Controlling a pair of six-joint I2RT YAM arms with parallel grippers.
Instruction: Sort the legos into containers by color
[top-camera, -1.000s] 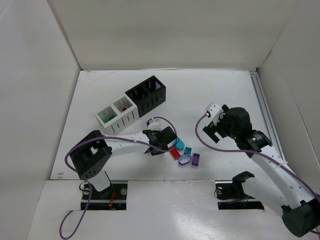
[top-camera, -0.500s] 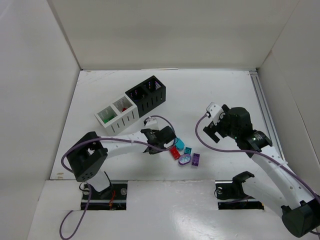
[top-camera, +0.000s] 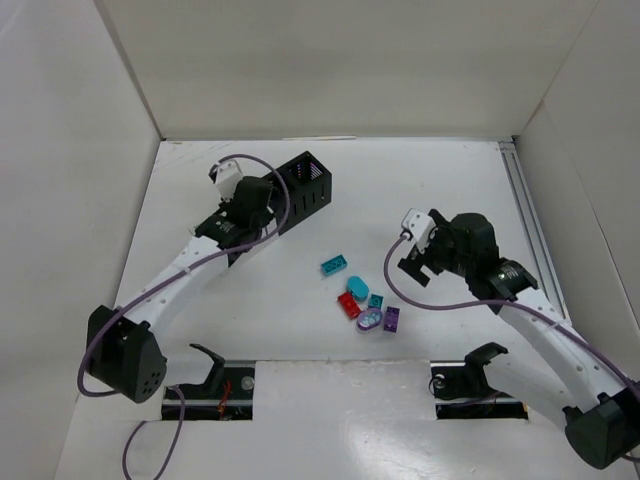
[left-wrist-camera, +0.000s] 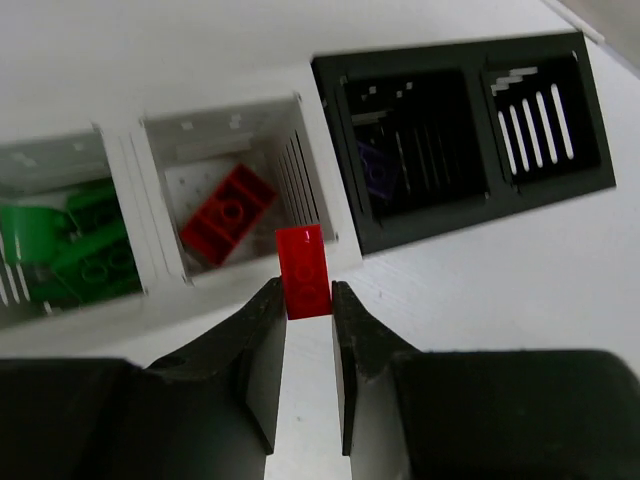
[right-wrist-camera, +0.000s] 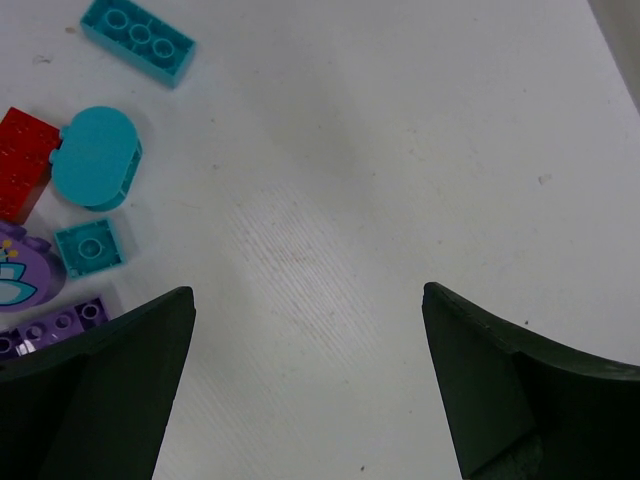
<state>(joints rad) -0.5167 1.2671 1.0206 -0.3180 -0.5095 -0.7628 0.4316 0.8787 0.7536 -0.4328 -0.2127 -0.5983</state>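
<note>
My left gripper (left-wrist-camera: 304, 300) is shut on a red brick (left-wrist-camera: 303, 270) and holds it above the near wall of the containers, where white meets black. The white container (left-wrist-camera: 220, 112) holds green bricks (left-wrist-camera: 70, 245) in its left compartment and a red brick (left-wrist-camera: 228, 212) in its right. The black container (left-wrist-camera: 450, 215) holds a purple brick (left-wrist-camera: 375, 170). In the top view the left gripper (top-camera: 243, 215) covers most of the white container, beside the black one (top-camera: 310, 185). My right gripper (right-wrist-camera: 306, 290) is open and empty, right of the loose legos (top-camera: 365, 305).
On the table lie a teal brick (top-camera: 334, 264), a teal oval (top-camera: 358, 289), a red brick (top-camera: 348, 306), a small teal brick (top-camera: 376, 300), a lavender oval (top-camera: 370, 319) and a purple brick (top-camera: 392, 318). White walls enclose the table.
My left gripper has risen from the pile with the red brick and swung up-left over the containers. The teal brick now lies apart from the pile. My right gripper shifted slightly left.
</note>
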